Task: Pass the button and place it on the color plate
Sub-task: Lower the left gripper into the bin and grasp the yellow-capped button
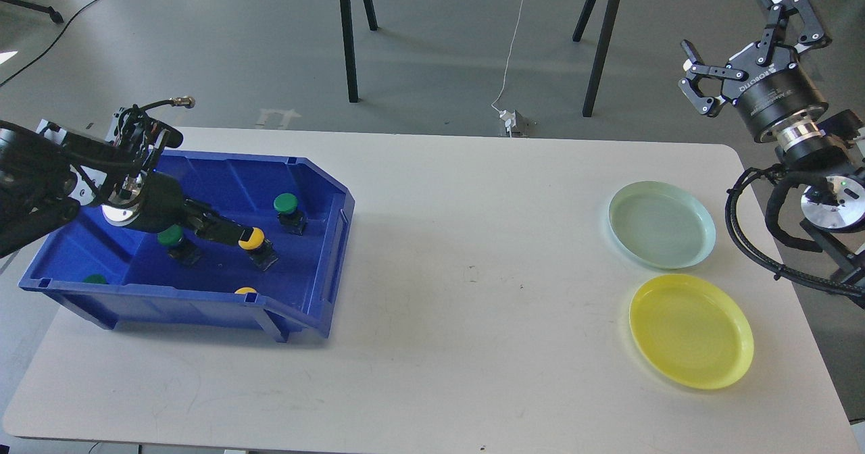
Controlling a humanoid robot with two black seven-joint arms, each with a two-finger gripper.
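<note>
My left gripper [238, 233] is down inside the blue bin [317, 238] at the table's [439, 346] 9 o'clock side, its tips close by the yellow cap of a button [255, 240] near the middle of the bin floor. The fingers look dark and bunched from here, so I cannot tell whether they are apart or clamped on the cap.

More buttons sit in the bin. A green button [287, 208] stands at 1 o'clock from the yellow one, near the bin's right wall. Another green button [172, 240] sits at 9 o'clock from it, partly hidden under my left wrist. A green cap [95, 279] peeks over the front rim at the bin's 7 o'clock corner, and a yellow cap [245, 291] shows just behind the front rim at 6 o'clock.

My right gripper [750, 48] hangs in the air beyond the table's 2 o'clock corner, fingers spread wide apart and holding nothing.

Two plates lie on the table's 3 o'clock side, close together but not touching. The pale green plate [662, 224] is the farther one; the yellow plate [691, 331] lies at 6 o'clock from it, nearer to me. Both are well apart from the bin, with bare table between.
</note>
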